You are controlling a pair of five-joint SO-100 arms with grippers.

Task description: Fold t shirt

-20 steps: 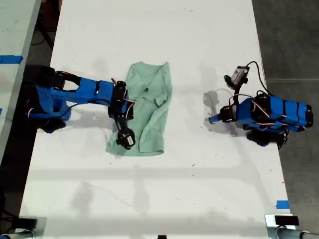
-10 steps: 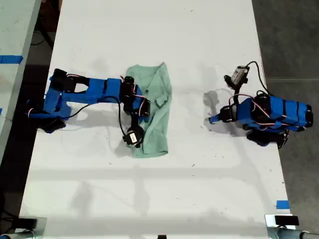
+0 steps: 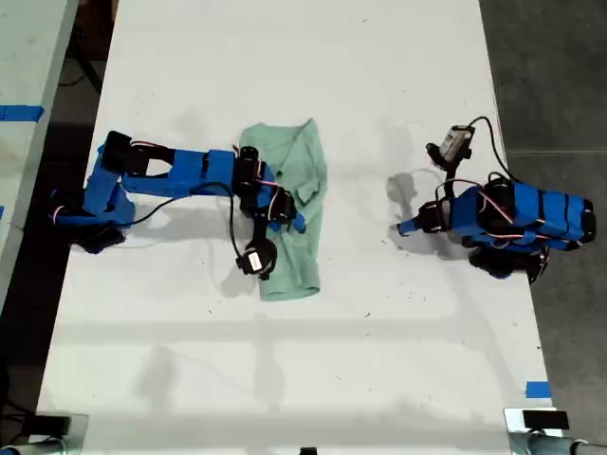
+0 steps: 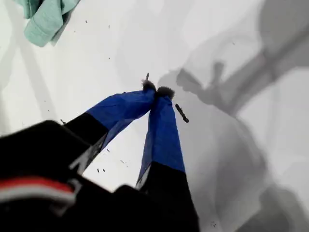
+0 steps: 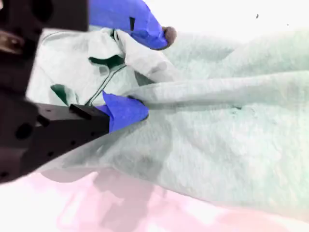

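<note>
The pale mint-green t shirt (image 3: 296,261) lies wrinkled on the white table (image 3: 285,57), doubled over into a narrow strip. My second gripper (image 3: 289,216) reaches over its middle from the exterior view's left. In the second wrist view my second gripper (image 5: 145,67) is open, its blue fingertips (image 5: 123,111) spread with a raised ridge of t shirt (image 5: 231,135) between them. My first gripper (image 3: 406,227) is shut on nothing, low over bare table at the exterior view's right, on a folded arm. In the first wrist view my first gripper (image 4: 157,92) has its tips touching, and the t shirt (image 4: 43,19) shows far off.
A second table (image 3: 24,57) with blue tape stands at the exterior view's left edge. Dark floor (image 3: 550,66) runs along the exterior view's right. A blue tape mark (image 3: 537,389) sits near the table's front right edge in that view.
My second arm has carried the shirt's left edge rightward in the exterior view, so the cloth is narrower. Its gripper now sits further over the shirt. My first arm has not moved.
</note>
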